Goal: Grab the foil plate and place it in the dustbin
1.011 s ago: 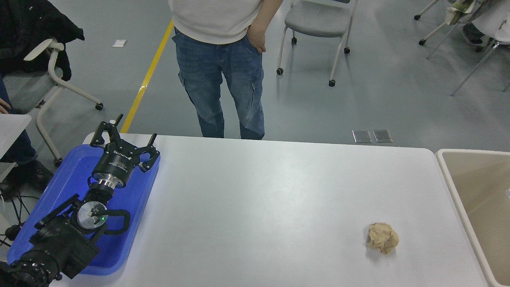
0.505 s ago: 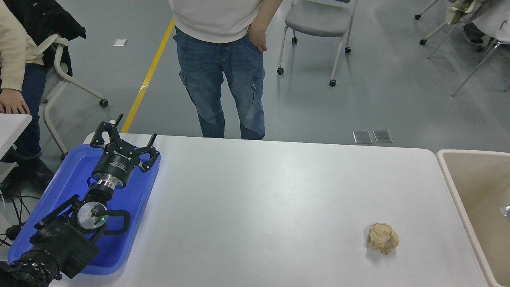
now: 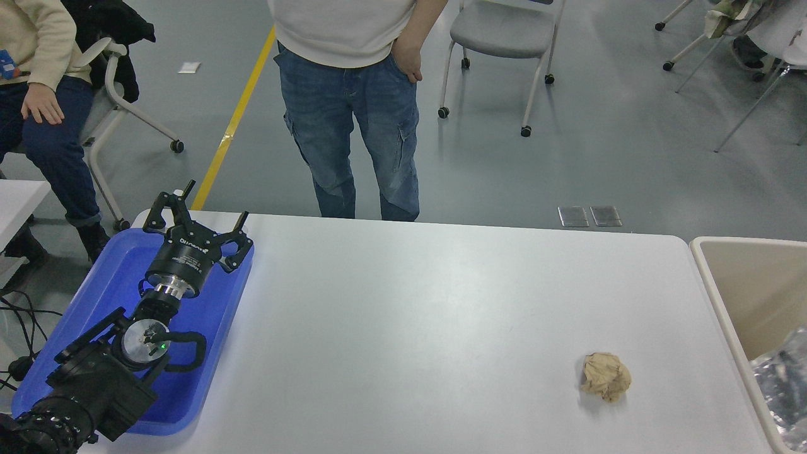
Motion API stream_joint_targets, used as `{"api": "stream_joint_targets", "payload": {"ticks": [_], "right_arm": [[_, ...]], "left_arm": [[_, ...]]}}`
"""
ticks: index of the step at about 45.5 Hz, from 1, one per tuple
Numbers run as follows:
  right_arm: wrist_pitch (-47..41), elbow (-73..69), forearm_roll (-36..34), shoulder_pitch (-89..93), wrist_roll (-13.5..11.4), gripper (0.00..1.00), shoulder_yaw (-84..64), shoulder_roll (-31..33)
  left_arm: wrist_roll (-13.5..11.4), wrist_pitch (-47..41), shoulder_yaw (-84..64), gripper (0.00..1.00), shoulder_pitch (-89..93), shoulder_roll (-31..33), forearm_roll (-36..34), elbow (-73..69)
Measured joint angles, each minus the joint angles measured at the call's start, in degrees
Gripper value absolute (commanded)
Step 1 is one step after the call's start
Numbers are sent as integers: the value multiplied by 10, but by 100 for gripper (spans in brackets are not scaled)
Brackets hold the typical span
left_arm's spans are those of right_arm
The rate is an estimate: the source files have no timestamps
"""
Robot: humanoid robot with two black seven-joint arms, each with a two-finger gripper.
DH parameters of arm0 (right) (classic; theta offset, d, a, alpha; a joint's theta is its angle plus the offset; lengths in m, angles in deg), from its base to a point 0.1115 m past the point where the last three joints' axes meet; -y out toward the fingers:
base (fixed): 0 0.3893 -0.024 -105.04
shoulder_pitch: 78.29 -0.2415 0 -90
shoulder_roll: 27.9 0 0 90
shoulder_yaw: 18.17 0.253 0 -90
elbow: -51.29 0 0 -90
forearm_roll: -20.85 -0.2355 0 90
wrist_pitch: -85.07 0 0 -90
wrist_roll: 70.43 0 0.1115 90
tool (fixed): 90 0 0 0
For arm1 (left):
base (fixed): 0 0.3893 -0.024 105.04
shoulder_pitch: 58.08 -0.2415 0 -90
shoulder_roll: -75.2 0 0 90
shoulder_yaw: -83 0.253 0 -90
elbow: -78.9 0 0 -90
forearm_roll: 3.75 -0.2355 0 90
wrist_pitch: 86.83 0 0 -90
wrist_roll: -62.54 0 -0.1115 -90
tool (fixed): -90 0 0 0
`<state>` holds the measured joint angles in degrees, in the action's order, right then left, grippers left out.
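Silver foil plate (image 3: 782, 378) shows inside the dustbin (image 3: 725, 302) at its near end, so the drop looks all but done, while the left gripper (image 3: 192, 221) sits spread over the blue tray (image 3: 113, 284) and the right is unseen.

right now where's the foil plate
In the head view the foil plate shows at the far right edge, inside the dustbin, right of the paper ball.
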<state>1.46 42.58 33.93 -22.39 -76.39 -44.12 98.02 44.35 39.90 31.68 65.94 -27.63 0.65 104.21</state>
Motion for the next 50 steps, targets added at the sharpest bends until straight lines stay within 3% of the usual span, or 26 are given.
{"api": "stream_joint_targets", "payload": {"ticks": [15,32,42,50], "right_arm": [[16,-52,4,-30,0,100,-5,17],[1,-342,20,-202,1,100,-137,135],[-53,-489,39,-366,1,100,-275,157],[-148,-557,46,-493,1,100,-352,160]], "left_arm": [[0,0,0,100,0,0,0,0],[0,0,0,100,0,0,0,0],[0,0,0,100,0,0,0,0],[0,0,0,100,1,0,0,0]]}}
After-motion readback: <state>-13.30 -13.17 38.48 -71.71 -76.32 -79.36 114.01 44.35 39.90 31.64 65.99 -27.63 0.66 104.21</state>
